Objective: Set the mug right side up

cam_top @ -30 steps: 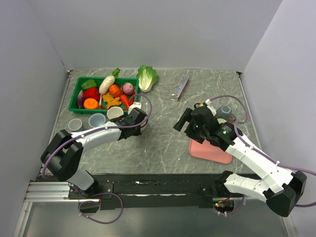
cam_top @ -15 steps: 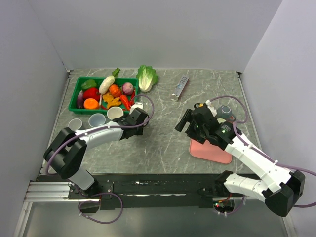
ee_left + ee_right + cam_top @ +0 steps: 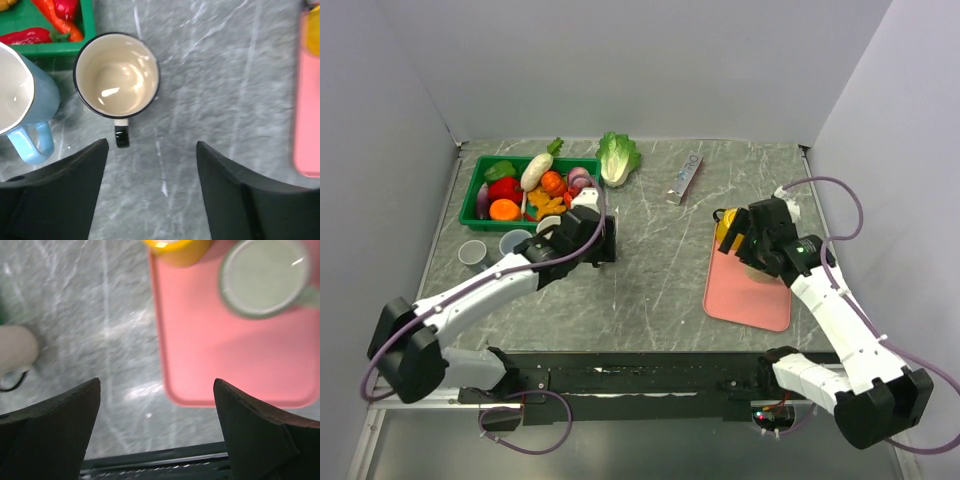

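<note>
Hovering by the green bin (image 3: 480,190) in the top view, the left gripper (image 3: 598,238) hides the mug (image 3: 117,75). Writing on the silver packet (image 3: 685,175) is too small to read.

In the left wrist view, the jaws are spread and empty above the mug, which stands mouth-up on the table. The task does not look done, so next the right arm should reach for the yellow mug.

In the right wrist view, the right gripper (image 3: 156,385) is spread and empty by the pink tray (image 3: 225,365).

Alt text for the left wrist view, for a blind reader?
A cream mug with a dark rim stands upright on the grey table, beyond the left end effector's open fingers. A light blue mug sits beside it, near a green bin.
</note>
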Controlling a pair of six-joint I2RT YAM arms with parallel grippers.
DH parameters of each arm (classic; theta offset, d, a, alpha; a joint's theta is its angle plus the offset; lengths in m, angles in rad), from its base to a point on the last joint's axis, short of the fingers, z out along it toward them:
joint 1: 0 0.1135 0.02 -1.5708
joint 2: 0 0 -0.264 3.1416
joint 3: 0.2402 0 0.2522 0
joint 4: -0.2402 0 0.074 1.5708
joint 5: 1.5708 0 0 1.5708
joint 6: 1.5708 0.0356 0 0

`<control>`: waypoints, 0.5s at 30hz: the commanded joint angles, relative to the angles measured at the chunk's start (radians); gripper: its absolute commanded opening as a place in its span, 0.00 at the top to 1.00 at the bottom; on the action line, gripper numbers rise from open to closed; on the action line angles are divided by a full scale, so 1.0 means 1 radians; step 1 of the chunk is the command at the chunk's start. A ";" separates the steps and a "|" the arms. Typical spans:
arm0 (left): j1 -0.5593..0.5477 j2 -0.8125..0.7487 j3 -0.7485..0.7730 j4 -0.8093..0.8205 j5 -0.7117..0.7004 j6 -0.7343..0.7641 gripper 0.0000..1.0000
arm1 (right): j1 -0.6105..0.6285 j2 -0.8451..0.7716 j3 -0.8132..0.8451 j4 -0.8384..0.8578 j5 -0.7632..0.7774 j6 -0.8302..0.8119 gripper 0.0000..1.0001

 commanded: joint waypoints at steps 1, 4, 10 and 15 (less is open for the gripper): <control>-0.005 -0.086 0.028 -0.012 0.056 -0.018 0.16 | -0.068 -0.022 0.064 -0.048 0.088 -0.239 0.01; -0.005 -0.137 0.017 0.011 0.071 -0.009 0.01 | -0.113 -0.006 0.066 -0.039 0.105 -0.387 0.01; -0.005 -0.175 0.010 0.031 0.142 0.014 0.04 | -0.158 -0.037 -0.047 0.071 0.012 -0.634 0.01; -0.005 -0.214 -0.021 0.053 0.191 0.022 0.04 | -0.214 -0.043 -0.137 0.123 -0.069 -0.801 0.01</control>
